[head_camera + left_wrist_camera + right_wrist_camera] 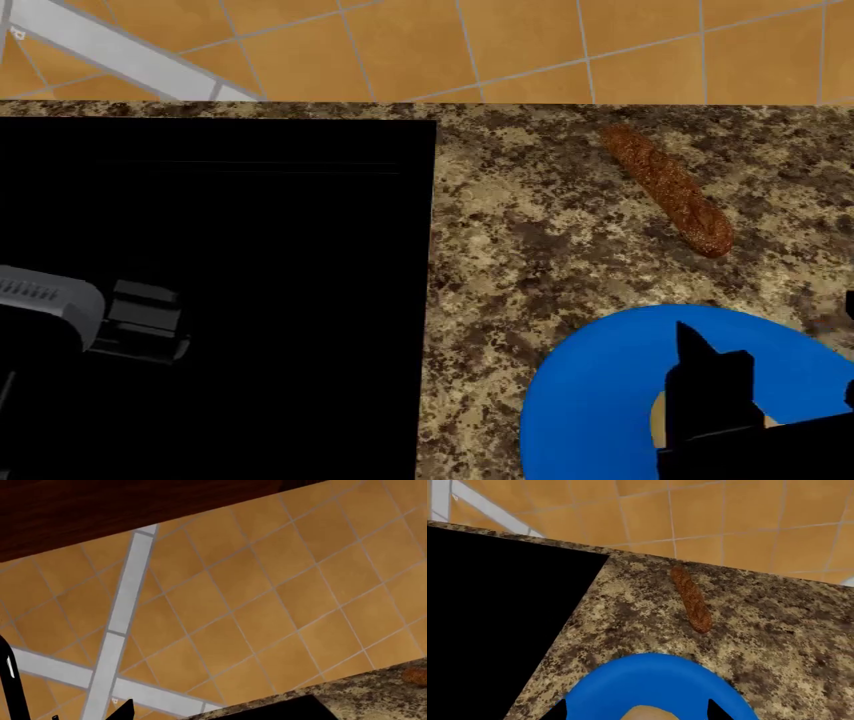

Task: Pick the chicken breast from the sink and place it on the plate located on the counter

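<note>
The pale beige chicken breast [650,713] lies on the round blue plate [647,680], between the tips of my right gripper [637,711]. The jaws stand wide apart, with blue showing on both sides of the chicken. In the head view the plate [587,400] sits on the speckled counter [534,230] at the lower right. My right gripper's black fingers [707,380] cover most of the chicken, leaving a beige sliver [655,415]. My left gripper [147,320] hangs empty over the black sink [267,220]; one dark fingertip [125,707] shows far to one side.
A long reddish-brown crusty loaf [667,188] lies on the counter behind the plate, near the orange tiled wall [534,50]; it also shows in the right wrist view [692,601]. A black faucet part [10,680] stands at the left wrist view's edge.
</note>
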Robot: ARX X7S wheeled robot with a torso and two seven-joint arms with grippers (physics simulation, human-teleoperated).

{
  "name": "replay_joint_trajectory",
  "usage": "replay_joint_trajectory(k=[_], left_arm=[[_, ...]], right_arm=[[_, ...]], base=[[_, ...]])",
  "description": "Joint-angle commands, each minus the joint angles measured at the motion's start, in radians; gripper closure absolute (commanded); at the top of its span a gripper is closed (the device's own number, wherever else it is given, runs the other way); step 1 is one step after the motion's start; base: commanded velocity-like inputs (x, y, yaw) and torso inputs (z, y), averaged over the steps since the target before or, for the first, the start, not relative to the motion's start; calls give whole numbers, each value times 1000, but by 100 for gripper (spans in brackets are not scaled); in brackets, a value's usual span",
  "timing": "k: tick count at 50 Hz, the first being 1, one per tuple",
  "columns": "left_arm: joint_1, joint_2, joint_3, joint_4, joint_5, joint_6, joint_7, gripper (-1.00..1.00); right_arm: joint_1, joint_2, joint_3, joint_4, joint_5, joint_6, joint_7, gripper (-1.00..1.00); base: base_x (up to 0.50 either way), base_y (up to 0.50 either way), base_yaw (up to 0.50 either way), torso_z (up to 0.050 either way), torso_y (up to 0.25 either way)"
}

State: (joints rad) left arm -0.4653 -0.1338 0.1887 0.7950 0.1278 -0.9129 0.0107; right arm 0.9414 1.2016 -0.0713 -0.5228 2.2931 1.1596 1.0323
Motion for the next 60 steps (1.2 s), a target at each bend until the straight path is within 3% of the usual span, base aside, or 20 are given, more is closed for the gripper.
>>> replay_joint_trajectory(k=[1, 11, 33, 60], left_arm=[[-18, -4, 11, 17, -8, -21, 1, -100], [-19, -10, 16, 20, -14, -26, -6, -100], [-30, -11, 45, -24, -23, 0, -29, -100], [-48, -22, 72, 90, -18, -85, -49, -100]], right_arm=[[-18, 50, 101, -70, 92, -200, 86, -100], [-7, 48, 250, -95, 105, -249, 69, -100], [-13, -93, 355, -146, 42, -299, 15, -100], [184, -268, 142, -190, 63, -411, 5, -100]], base=[[0, 0, 0, 0, 0], [0, 0, 0, 0, 0], [0, 0, 0, 0, 0], [0, 0, 0, 0, 0]])
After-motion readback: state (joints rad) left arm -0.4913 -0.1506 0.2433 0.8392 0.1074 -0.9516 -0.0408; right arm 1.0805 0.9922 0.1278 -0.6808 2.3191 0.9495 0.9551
